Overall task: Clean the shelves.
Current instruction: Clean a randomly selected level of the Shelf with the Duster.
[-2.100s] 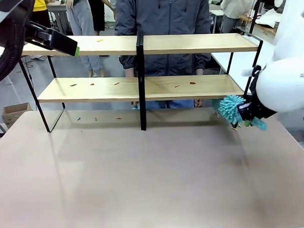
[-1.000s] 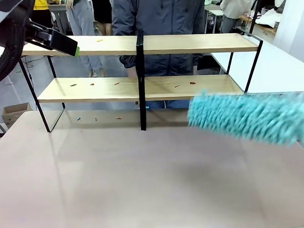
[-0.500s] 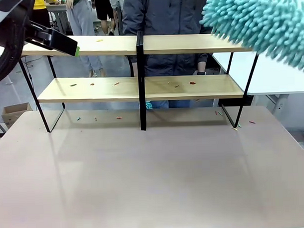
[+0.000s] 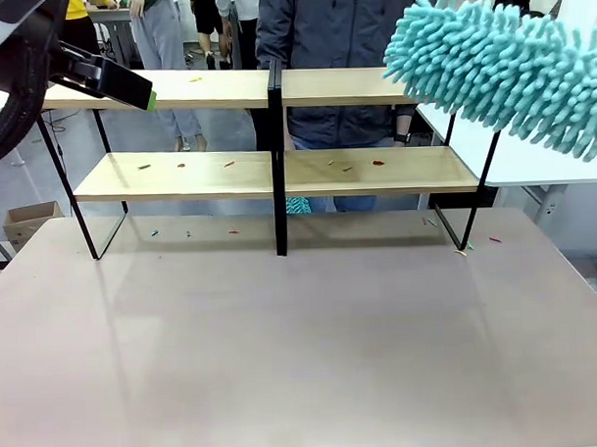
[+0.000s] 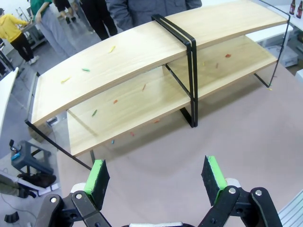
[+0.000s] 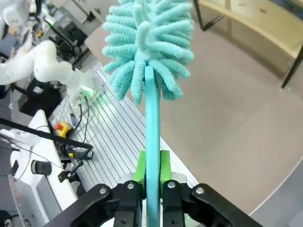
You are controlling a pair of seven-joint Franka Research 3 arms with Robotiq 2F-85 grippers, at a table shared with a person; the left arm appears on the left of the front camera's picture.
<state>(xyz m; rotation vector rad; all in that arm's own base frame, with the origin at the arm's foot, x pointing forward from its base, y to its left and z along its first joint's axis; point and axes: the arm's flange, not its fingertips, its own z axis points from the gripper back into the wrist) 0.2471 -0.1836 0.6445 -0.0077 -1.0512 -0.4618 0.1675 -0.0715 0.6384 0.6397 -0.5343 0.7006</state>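
Note:
The shelves [image 4: 372, 84] stand at the far side of the table, two long wooden boards on a black frame. Small coloured scraps [image 4: 378, 163] lie on both boards and on the table under them. A fluffy teal duster [image 4: 499, 64] hovers at the upper right, its head in front of the top board's right end. My right gripper [image 6: 151, 165] is shut on the duster's flat teal handle [image 6: 152, 118]. My left gripper [image 5: 156, 175] hangs open and holds nothing, high up in front of the shelves' [image 5: 142, 52] left end, and its green-padded finger [image 4: 137, 90] overlaps the top board's left end.
A person in a dark jacket [image 4: 341, 26] stands right behind the shelves. A white table [image 4: 531, 137] adjoins on the right. A cardboard box [image 4: 29, 221] sits on the floor at the left. The brown tabletop [image 4: 303, 351] stretches in front.
The duster swung up from low over the table's right side to the top board's right end, then shifted slightly left and down. The left arm has not moved.

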